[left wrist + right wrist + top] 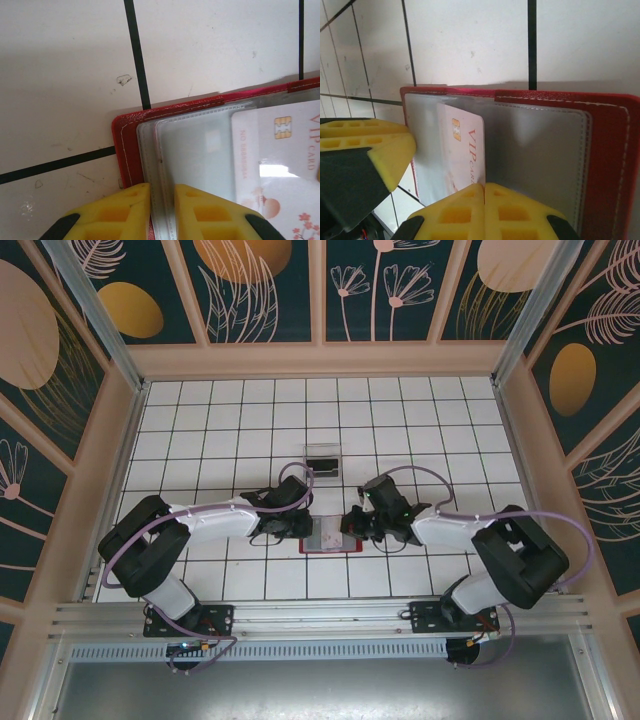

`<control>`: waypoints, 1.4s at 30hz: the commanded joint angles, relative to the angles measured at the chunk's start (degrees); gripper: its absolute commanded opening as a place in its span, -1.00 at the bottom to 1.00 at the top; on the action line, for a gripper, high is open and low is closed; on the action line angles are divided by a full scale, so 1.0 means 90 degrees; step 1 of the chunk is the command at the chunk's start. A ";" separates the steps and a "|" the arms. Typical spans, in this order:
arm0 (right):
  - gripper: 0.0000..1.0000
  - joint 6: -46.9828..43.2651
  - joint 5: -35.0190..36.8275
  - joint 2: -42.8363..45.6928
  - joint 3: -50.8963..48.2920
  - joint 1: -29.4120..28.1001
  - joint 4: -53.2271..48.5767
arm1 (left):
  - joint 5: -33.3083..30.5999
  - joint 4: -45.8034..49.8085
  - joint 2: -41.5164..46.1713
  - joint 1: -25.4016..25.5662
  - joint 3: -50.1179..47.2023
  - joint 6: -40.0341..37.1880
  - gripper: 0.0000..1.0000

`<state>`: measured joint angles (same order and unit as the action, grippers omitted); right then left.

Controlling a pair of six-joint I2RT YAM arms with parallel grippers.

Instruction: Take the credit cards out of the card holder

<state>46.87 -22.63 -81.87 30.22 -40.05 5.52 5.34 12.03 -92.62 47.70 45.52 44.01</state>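
Right wrist view: a white plastic credit card [462, 150] with a gold chip and red VIP lettering sits part-way in a clear sleeve of the flat red folding card holder [610, 165]. The holder lies open on the white tiled table [470, 45]. Right gripper [484, 190]: yellow fingers pressed flat together at the card's lower edge. That edge runs into the seam between them, so I read this as a pinch on the credit card, though the pads hide the contact itself. Probable reason: gripping the exposed edge lets the card be drawn out along the pocket's mouth. Left gripper [161, 192]: jaws narrow, with a stack of clear plastic sleeves [200, 150] lying flat beneath the two fingers at the holder's opposite edge. I judge this a bracing hold, so the card holder does not slide along with the card. Appearance of the card: pale, glossy, pink blossom print near one end, a number printed along a long side. One card made out; whether others lie beneath, cannot tell. Appearance of the holder: red with pale stitching, grey lining [540, 145] on the inner leaf, sleeves cloudy with glare. Top external view: the holder lies between the two grippers, in front of the arm bases, with a gripper at each side edge. A small clear plastic box [322, 458] stands farther out on the table, apart from both arms.
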 commanded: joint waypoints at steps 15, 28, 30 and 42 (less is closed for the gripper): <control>-1.00 -0.0906 0.0493 0.1129 0.0419 0.0172 -0.1251 | 0.0101 0.0263 0.0427 0.0042 -0.0019 0.0022 -0.55; -1.00 -0.4859 0.1017 0.0684 0.1751 0.0183 -0.1991 | -0.0320 0.0383 0.0929 0.0044 -0.0129 0.0093 -0.48; -1.00 -0.5815 0.1151 0.0543 0.1954 0.0184 -0.2129 | -0.0366 0.0344 0.0979 0.0049 -0.0213 0.0137 -0.48; -1.00 -1.0195 0.1540 -0.1363 0.4442 0.0403 -0.4094 | -0.0456 0.0245 0.1144 0.0047 -0.0633 0.0343 -0.49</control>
<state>-31.97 -9.76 -90.87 64.29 -37.52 -23.40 2.42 13.74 -84.16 47.70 40.75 45.80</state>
